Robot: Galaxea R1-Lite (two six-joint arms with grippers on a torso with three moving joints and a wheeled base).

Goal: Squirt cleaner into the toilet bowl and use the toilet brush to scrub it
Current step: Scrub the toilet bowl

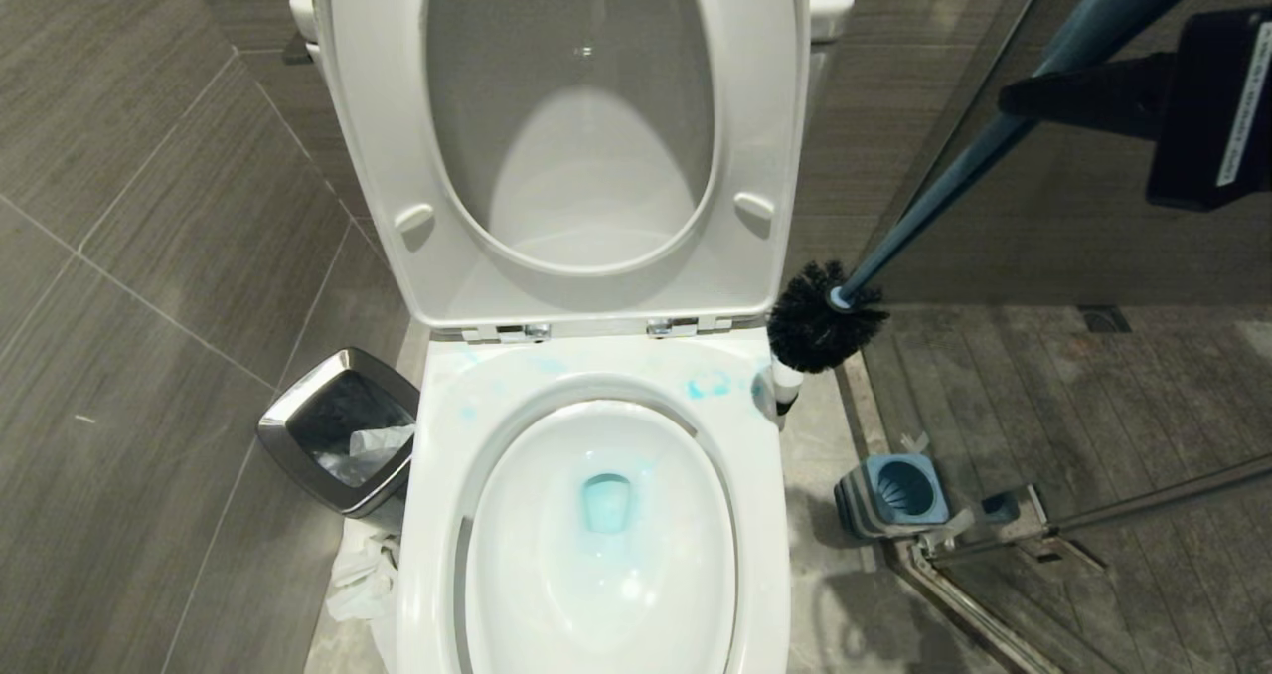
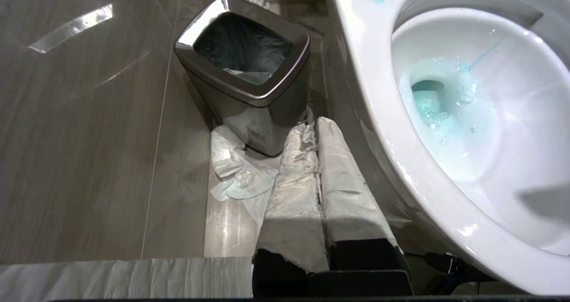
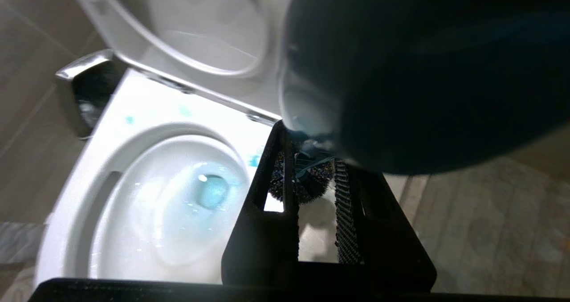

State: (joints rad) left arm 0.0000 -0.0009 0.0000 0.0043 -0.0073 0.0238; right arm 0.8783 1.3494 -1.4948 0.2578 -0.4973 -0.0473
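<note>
The toilet bowl [image 1: 442, 495] stands open, seat and lid up, with blue cleaner in its water and smears on the back rim. My right gripper [image 1: 1029, 102] is at the upper right, shut on the blue-grey shaft of the toilet brush [image 1: 934, 207]. The brush slants down so that its black bristle head [image 1: 823, 318] hangs just off the bowl's right rear corner. In the right wrist view the gripper [image 3: 311, 148] frames the bristles [image 3: 307, 188], with the bowl [image 3: 67, 213] beside them. A small white bottle [image 1: 786, 381], apparently the cleaner, stands under the brush head, mostly hidden. My left gripper [image 2: 311, 126] is shut and parked low beside the bowl [image 2: 369, 92].
A square steel bin [image 1: 343, 430] [image 2: 242, 57] stands left of the toilet, with crumpled tissue [image 1: 363, 575] on the floor beside it. The blue-and-grey brush base [image 1: 894, 495] sits on the floor to the right, next to a glass shower door's metal track [image 1: 994, 594].
</note>
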